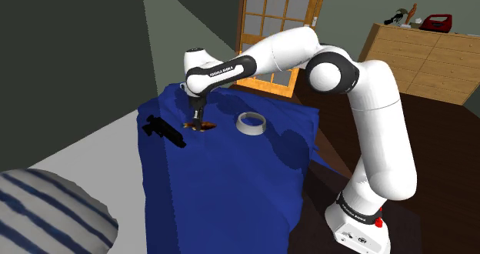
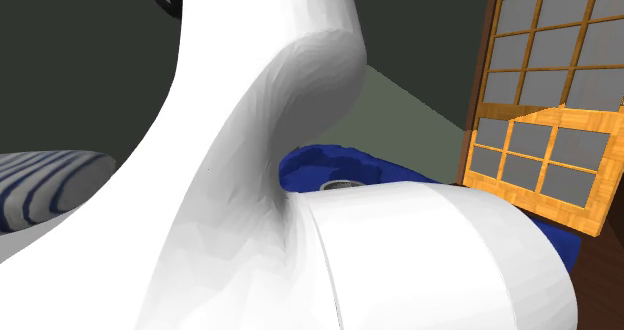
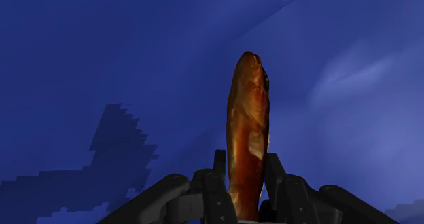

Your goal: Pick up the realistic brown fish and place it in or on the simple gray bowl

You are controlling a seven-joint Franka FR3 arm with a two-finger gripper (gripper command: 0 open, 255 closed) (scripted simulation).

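Between the jaws, which are closed on its flanks, the brown fish (image 3: 247,131) is clasped, and its long glossy body runs well out from the grip over the blue cloth. In the shoulder view the fish (image 1: 201,125) sits low over the blue-draped surface (image 1: 231,191), toward the far end on that view's left. Whether it is clear of the cloth I cannot tell. The pale gray bowl (image 1: 251,122) stands upright on the same cloth, near the fish on that view's right. A black angular object (image 1: 165,129) (too dark to name) lies on the fish's other side, off the likely route.

The step in hand looks like the carry, with the grip made and the bowl not yet reached. Doing it well probably means rising first, so that the fish clears both the cloth's folds and the bowl's rim before any sideways travel. The body reaches far from the grip, so it may pivot, and a slow, level move would limit that. The fish looks about as long as the bowl is wide, so I would centre its middle, not the jaws, over the opening. Lowering close before letting go matters too, since a drop from height could bounce off the rim or nudge the light-looking bowl.
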